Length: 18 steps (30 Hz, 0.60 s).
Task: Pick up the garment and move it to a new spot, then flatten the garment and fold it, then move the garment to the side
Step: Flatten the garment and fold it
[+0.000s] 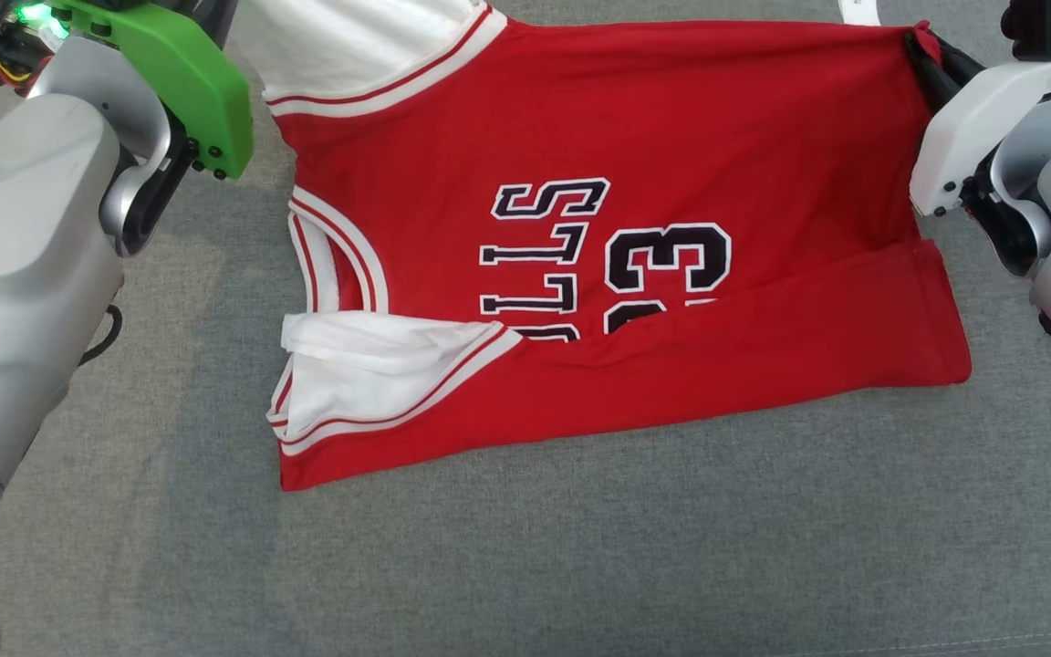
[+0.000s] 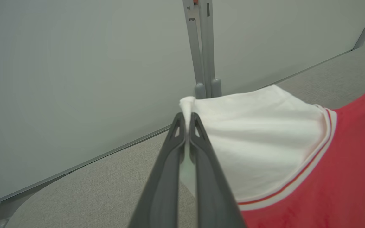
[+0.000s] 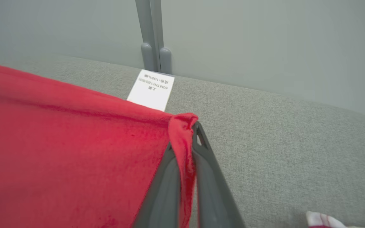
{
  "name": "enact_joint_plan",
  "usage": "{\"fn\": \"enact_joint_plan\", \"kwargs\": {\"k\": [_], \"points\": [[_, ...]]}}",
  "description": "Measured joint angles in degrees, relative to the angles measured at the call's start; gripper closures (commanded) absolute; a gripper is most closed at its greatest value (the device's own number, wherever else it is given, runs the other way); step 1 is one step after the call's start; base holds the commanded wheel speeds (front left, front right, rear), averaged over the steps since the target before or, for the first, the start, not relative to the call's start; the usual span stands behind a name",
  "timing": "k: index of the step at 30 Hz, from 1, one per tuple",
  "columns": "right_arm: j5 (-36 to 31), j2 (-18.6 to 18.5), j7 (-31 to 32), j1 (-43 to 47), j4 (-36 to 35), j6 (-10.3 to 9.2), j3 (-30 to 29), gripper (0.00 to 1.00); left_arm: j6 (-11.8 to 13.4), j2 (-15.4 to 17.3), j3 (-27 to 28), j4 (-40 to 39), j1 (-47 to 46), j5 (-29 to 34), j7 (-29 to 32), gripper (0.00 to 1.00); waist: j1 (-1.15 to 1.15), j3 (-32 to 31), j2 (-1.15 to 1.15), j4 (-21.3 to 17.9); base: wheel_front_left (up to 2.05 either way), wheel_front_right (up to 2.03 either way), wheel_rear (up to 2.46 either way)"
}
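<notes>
On the garment [image 1: 671, 137], left claw [image 2: 186, 119] and right claw [image 3: 185, 136] clamp.

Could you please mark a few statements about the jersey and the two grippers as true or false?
1. The left gripper is shut on the white sleeve of the jersey. True.
2. The right gripper hangs open above the jersey. False: it is shut on a red corner of the jersey.
3. The jersey bears the number 23. True.
4. The jersey lies on a wooden table. False: it lies on a grey fabric surface.
5. A white label lies beside the pinched red corner. True.
</notes>
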Motion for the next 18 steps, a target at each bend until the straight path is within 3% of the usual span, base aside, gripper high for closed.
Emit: {"fn": "enact_joint_plan", "kwargs": {"k": [10,18], "points": [[0.3,-0.1,-6.1,2.7,0.2,0.0,3.4,1.0,-2.4,-1.6,-2.9,3.7,2.3,1.2,-2.4,1.0,0.0,-1.7,0.0,0.6,0.0,0.0,0.0],[2.0,-2.0,-8.8,9.3,-1.4,0.0,4.3,1.0,-3.4,1.5,-4.4,-0.7,9.1,-1.2,-4.2,1.0,0.0,-5.4,0.0,1.4,0.0,0.0,0.0]]}}
